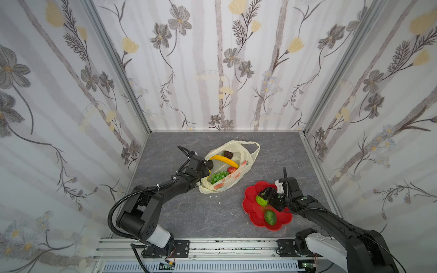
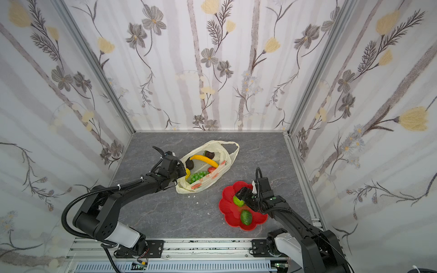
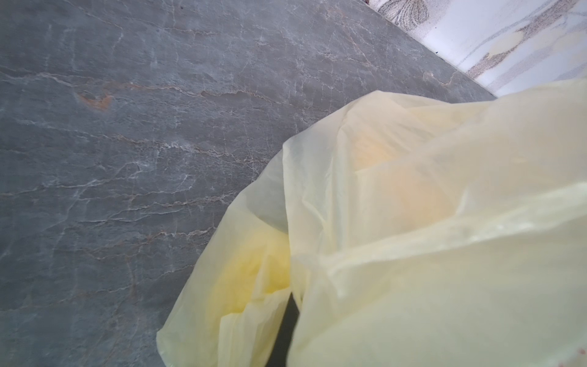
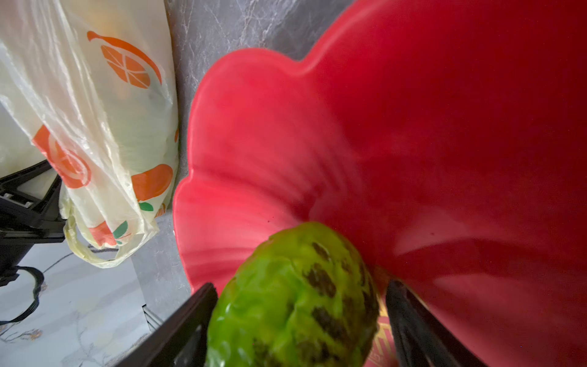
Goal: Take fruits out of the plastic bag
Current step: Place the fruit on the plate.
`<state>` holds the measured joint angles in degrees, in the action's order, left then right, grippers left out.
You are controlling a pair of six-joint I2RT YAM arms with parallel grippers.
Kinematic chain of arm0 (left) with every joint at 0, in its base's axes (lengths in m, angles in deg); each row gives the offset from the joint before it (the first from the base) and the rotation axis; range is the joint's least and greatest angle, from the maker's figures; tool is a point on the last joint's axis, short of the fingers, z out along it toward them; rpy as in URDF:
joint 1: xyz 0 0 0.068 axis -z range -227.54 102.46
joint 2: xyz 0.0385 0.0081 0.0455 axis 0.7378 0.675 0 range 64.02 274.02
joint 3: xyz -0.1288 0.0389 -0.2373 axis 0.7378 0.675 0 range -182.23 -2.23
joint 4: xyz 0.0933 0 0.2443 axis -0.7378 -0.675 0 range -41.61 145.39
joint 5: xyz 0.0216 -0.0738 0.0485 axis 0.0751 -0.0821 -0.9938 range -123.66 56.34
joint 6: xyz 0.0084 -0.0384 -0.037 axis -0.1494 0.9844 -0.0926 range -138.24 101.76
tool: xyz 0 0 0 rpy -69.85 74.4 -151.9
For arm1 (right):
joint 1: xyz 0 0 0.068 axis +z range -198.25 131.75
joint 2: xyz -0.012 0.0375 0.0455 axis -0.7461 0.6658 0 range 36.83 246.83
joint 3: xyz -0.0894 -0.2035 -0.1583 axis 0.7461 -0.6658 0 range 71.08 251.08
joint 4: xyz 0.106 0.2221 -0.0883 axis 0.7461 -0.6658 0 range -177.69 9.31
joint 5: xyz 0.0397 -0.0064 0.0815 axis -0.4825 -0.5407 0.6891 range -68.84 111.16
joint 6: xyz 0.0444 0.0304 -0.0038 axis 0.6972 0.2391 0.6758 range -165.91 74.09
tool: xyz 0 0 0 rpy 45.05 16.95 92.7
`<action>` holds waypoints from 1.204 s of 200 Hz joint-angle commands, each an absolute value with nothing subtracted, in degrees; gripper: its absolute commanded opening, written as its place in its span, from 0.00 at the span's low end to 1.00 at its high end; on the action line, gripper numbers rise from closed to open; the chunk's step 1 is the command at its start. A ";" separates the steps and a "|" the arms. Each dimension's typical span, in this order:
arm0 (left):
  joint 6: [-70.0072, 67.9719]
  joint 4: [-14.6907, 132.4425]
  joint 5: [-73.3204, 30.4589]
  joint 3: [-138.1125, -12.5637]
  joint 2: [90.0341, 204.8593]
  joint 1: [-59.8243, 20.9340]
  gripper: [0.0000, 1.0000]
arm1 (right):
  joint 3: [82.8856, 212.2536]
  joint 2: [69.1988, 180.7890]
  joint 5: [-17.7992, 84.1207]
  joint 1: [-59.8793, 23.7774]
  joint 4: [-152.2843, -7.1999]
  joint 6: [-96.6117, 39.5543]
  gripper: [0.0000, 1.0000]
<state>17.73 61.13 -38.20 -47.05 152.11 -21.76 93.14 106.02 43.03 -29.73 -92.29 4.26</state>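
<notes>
The plastic bag [image 1: 236, 180] [image 2: 214, 177] lies open on the grey table. Inside it are a yellow banana [image 1: 224, 160], a red strawberry [image 1: 232, 169], a green grape bunch [image 1: 218, 176] and a dark avocado [image 1: 228, 154]. My left gripper [image 1: 207, 166] [image 3: 287, 333] is shut on the bag's near rim, and the film hides most of it in the left wrist view. My right gripper [image 1: 264, 198] [image 4: 300, 286] hangs low over the red dish [image 1: 251, 212] [image 4: 413, 127], open around a green lumpy fruit [image 1: 261, 201] [image 4: 295, 302], with a gap beside one finger.
A green avocado [image 1: 270, 217] [image 2: 246, 217] lies in the dish at the front right. Small white crumbs [image 1: 217, 196] dot the table in front of the bag. Floral walls enclose three sides, and the metal rail [image 1: 224, 248] with both arm bases runs along the front.
</notes>
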 commanded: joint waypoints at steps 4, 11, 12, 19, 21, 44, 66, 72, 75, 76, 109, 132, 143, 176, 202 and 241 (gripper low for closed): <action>17.56 61.47 -38.85 -47.16 152.11 -21.79 0.00 | 93.85 105.18 39.64 -29.85 -94.52 3.16 0.79; 17.56 61.42 -38.85 -47.18 152.10 -21.79 0.00 | 94.05 104.80 39.26 -29.80 -95.20 2.92 0.78; 17.54 61.44 -38.85 -47.16 152.09 -21.75 0.00 | 94.03 104.74 39.18 -29.84 -95.28 2.89 0.78; 17.48 61.46 -38.85 -47.16 152.08 -21.87 0.00 | 94.27 104.28 38.65 -29.83 -96.09 2.70 0.77; 17.48 61.46 -38.85 -47.15 152.08 -21.81 0.00 | 94.41 104.19 38.41 -29.80 -96.32 2.63 0.77; 17.53 61.55 -38.67 -47.35 152.48 -21.79 0.00 | 94.08 101.87 38.05 -29.80 -96.64 2.83 0.73; 17.71 61.54 -38.58 -47.59 152.75 -21.63 0.00 | 93.37 100.91 38.71 -29.92 -95.37 3.57 0.71; 17.72 61.54 -38.54 -47.75 152.73 -21.61 0.00 | 93.23 101.04 39.14 -29.89 -94.86 3.66 0.71; 17.65 61.55 -38.53 -47.73 152.63 -21.59 0.00 | 93.20 101.14 39.30 -29.94 -94.66 3.66 0.71; 17.63 61.55 -38.56 -47.74 152.66 -21.56 0.00 | 93.17 101.15 39.33 -29.91 -94.58 3.70 0.71; 17.53 61.45 -38.67 -47.70 152.43 -21.44 0.00 | 93.40 102.48 40.06 -29.80 -93.62 3.26 0.78; 17.67 61.46 -38.54 -47.52 152.23 -21.40 0.00 | 94.08 102.24 39.15 -29.76 -94.46 2.89 0.83; 17.63 61.46 -38.58 -47.58 152.09 -21.37 0.00 | 94.81 102.14 38.30 -29.69 -95.50 2.46 0.86; 17.54 61.46 -38.92 -47.51 151.58 -21.36 0.00 | 99.29 101.43 32.95 -28.60 -100.62 0.64 0.92; 17.53 61.44 -39.28 -47.33 151.21 -21.37 0.00 | 107.55 102.77 25.06 -23.56 -106.18 -1.91 0.91; 18.10 61.55 -39.89 -46.47 150.18 -21.58 0.00 | 125.78 112.79 16.18 -11.41 -111.11 -8.27 0.88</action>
<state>17.73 61.13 -38.50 -47.01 150.84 -21.41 118.48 108.03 23.71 -16.09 -108.70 -3.57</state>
